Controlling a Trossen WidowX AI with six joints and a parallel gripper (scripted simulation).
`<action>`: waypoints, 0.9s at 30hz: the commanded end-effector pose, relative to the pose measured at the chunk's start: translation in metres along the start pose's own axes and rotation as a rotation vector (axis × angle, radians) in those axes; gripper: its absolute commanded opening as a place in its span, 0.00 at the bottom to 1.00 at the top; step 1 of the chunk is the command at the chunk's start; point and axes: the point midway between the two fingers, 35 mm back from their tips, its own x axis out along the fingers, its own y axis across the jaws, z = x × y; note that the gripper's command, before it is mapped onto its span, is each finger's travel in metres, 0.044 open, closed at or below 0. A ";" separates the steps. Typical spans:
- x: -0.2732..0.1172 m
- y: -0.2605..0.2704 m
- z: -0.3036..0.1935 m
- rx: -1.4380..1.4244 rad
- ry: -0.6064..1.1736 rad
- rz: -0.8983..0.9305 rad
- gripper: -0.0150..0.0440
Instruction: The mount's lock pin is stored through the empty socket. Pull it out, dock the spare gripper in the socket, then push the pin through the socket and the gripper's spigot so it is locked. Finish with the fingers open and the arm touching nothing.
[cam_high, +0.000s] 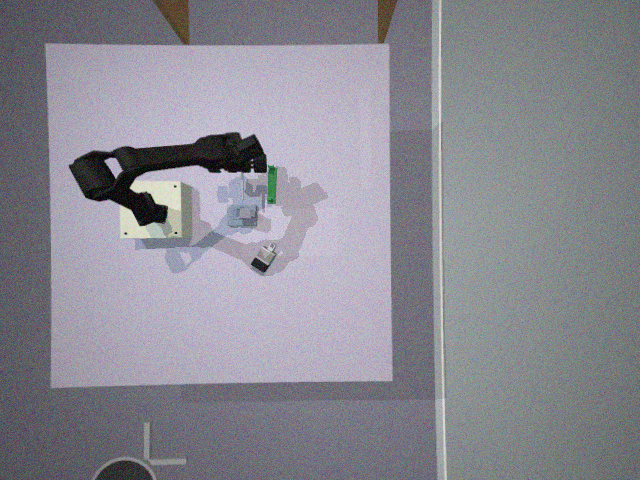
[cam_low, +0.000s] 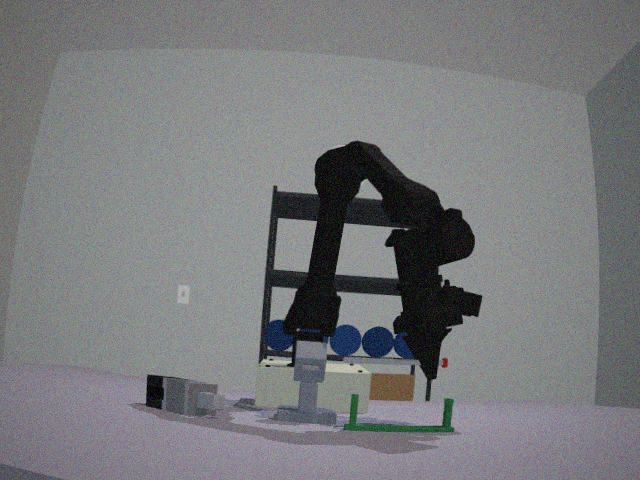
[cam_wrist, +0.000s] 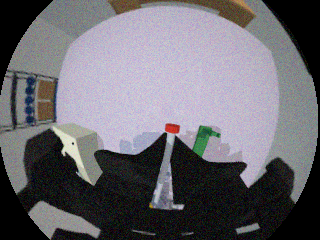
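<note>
My gripper (cam_high: 262, 164) (cam_low: 432, 377) (cam_wrist: 168, 135) is shut on the lock pin. The pin's red head (cam_low: 444, 362) (cam_wrist: 172, 128) shows just beyond the fingertips, and its pale shaft runs back between the fingers in the wrist view. It is held in the air, behind the green cradle's right end in the exterior view. The grey mount (cam_high: 242, 215) (cam_low: 308, 395) stands upright with its socket (cam_low: 310, 356) on top, clear of the gripper. The spare gripper (cam_high: 264, 258) (cam_low: 178, 396), grey with a black end, lies on the table with its spigot pointing away from the black end.
A green cradle (cam_high: 271, 184) (cam_low: 400, 428) (cam_wrist: 201, 143) with two upright posts stands on the table (cam_high: 330, 330) beside the mount. A cream box (cam_high: 173, 222) (cam_low: 279, 384) (cam_wrist: 84, 142) is under the arm's base. A dark shelf (cam_low: 299, 205) with blue discs stands behind.
</note>
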 end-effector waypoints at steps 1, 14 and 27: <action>-0.001 -0.001 0.003 0.004 0.004 -0.002 0.25; -0.019 0.005 0.005 0.001 0.009 0.022 0.25; -0.015 0.002 0.005 0.004 0.015 0.034 0.25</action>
